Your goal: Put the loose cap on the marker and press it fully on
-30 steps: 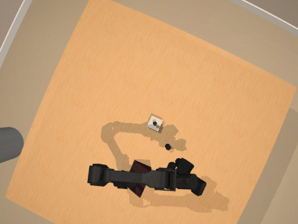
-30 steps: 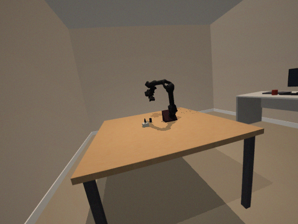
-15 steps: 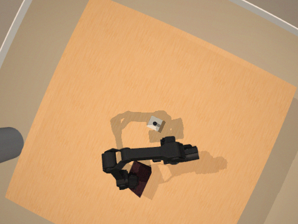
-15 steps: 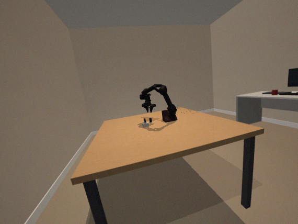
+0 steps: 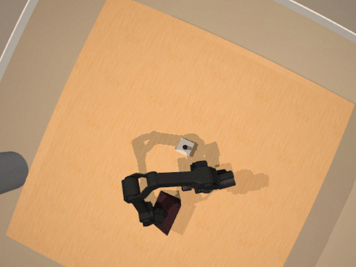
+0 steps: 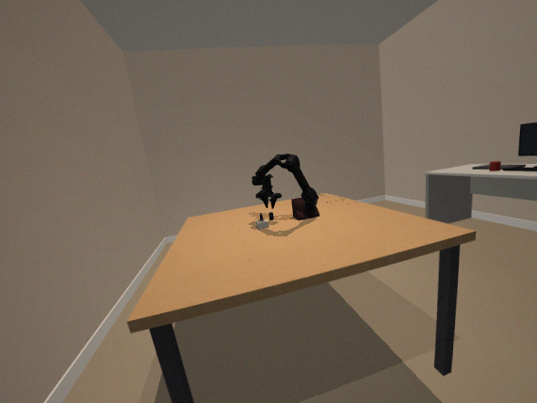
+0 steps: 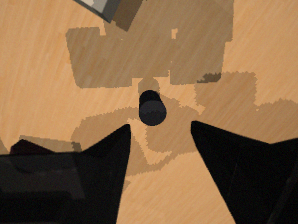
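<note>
Two half-spread, empty fingers of the gripper (image 7: 160,131) hang above the cap (image 7: 151,108), which stands just beside the holder block (image 6: 262,225); descend straight, centring the cap before closing.

Orange wooden worktop (image 6: 330,249) on dark legs, a small white holder block (image 5: 186,147) standing on it, a dark cap (image 7: 152,108) upright just beside the block, the arm's dark red base (image 5: 170,215) near one edge
</note>
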Controlling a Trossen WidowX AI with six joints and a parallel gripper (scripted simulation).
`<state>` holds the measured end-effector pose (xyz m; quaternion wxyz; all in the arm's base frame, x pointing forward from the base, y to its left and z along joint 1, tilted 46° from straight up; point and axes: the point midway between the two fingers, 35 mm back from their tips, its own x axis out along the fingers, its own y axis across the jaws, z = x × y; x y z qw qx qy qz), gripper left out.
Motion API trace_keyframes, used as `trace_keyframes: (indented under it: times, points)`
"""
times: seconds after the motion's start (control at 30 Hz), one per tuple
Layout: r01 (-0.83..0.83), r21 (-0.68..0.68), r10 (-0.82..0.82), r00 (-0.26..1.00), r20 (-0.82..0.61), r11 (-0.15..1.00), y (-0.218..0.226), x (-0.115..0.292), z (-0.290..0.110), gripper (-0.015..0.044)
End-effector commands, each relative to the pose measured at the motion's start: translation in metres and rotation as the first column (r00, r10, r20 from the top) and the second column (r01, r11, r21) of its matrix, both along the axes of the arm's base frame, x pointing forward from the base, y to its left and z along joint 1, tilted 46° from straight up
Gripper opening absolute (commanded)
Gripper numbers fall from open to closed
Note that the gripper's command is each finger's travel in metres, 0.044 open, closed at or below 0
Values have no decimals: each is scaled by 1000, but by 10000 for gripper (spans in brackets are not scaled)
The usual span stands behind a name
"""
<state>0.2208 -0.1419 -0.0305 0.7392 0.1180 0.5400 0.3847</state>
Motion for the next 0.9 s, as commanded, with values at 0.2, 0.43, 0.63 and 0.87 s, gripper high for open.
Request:
trace_keyframes:
  times: [0.2, 0.43, 0.63, 0.87]
  points:
    - [2, 8, -2, 1000, -5, 1000, 14, 2, -10, 243]
    - [2, 8, -2, 1000, -5, 1000, 22, 4, -18, 243]
    - [2, 8, -2, 1000, -5, 1000, 29, 5, -25, 243]
    - [2, 8, -2, 1000, -5, 1000, 37, 7, -33, 243]
